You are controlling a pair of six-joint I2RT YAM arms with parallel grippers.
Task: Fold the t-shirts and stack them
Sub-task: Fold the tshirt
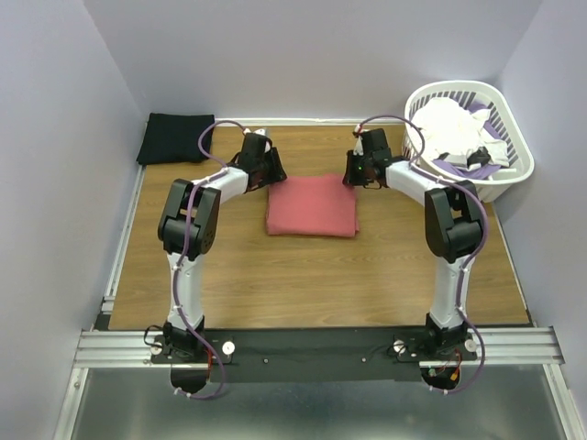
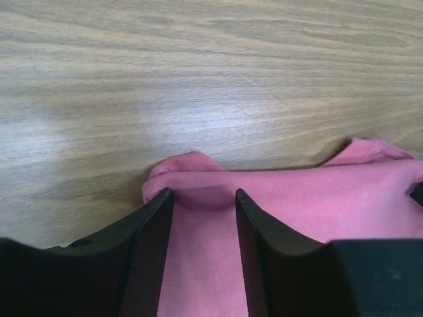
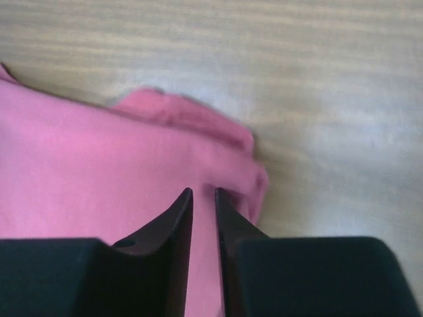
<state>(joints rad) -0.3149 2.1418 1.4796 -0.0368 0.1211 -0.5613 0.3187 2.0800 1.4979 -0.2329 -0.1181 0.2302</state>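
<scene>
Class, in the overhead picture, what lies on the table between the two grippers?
The folded coral-red t-shirt: in the top view its far edge spans the gap from the left gripper to the right gripper, with nothing else between.

1. The coral-red t-shirt, lying between the two grippers, is one plain colour. It reads pinker in both wrist views.
2. The left gripper and right gripper are matte black.
3. The black t-shirt, well off to the left gripper's outer side, is plain black.
4. The table is tan-brown with streaky wood grain, paler ahead of the left gripper.
5. The basket, near the right gripper's outer side, is white and slatted. The laundry inside is white and lilac.
6. The arms are white with black joints, and their cables are purple.
</scene>
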